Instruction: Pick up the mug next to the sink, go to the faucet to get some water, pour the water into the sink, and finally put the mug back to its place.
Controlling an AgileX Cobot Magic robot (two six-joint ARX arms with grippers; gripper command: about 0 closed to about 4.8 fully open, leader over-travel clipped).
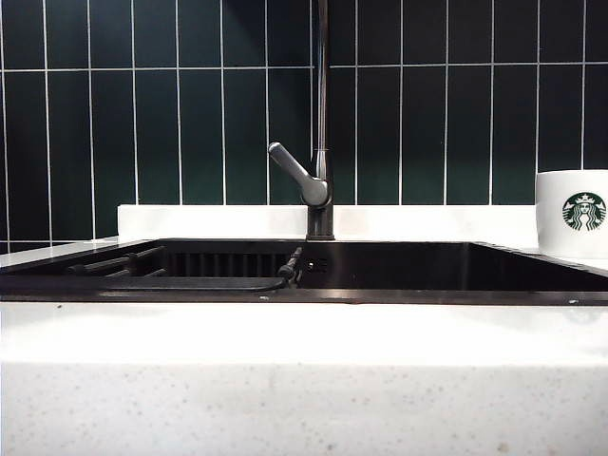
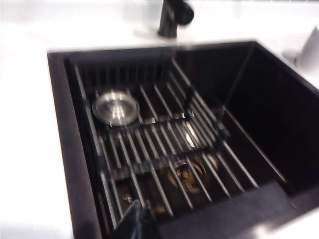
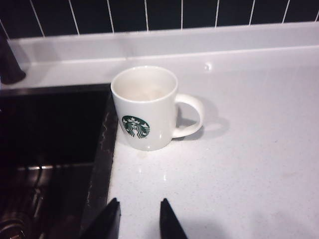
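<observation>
White speckled table (image 1: 304,380) across the foreground of the exterior view; no arm or gripper visible there. Behind its front edge, the sink (image 1: 532,271): black, recessed, wide, with a thin dark rim. Dark wire rack (image 1: 123,266) lying in the sink's left part. Faucet (image 1: 321,123) standing upright at the back rim, near the middle, grey lever (image 1: 296,173) angled up and to the left. Dark green tiled wall (image 1: 142,114) beyond, with a low white upstand at its foot.

Mug (image 1: 573,213) upright on the table just past the sink's right end, at the right edge of the exterior view, siren logo facing the camera.

Left gripper (image 2: 137,221) above the near part of the sink, over the rack (image 2: 159,144); jaws pressed together, nothing between them. Round metal drain plug (image 2: 115,107) lying on the bars, a second drain opening (image 2: 189,177) nearer; faucet base (image 2: 172,20) on the far rim. Left wrist picture somewhat blurred.

Right gripper (image 3: 138,219) over the table (image 3: 239,174) beside the sink's corner (image 3: 102,144), short of the mug (image 3: 147,109) and clear of it; jaws apart by a moderate gap, holding nothing. Mug standing just beside the sink rim, handle (image 3: 192,115) turned away from the sink, logo toward the gripper, interior appearing empty.
</observation>
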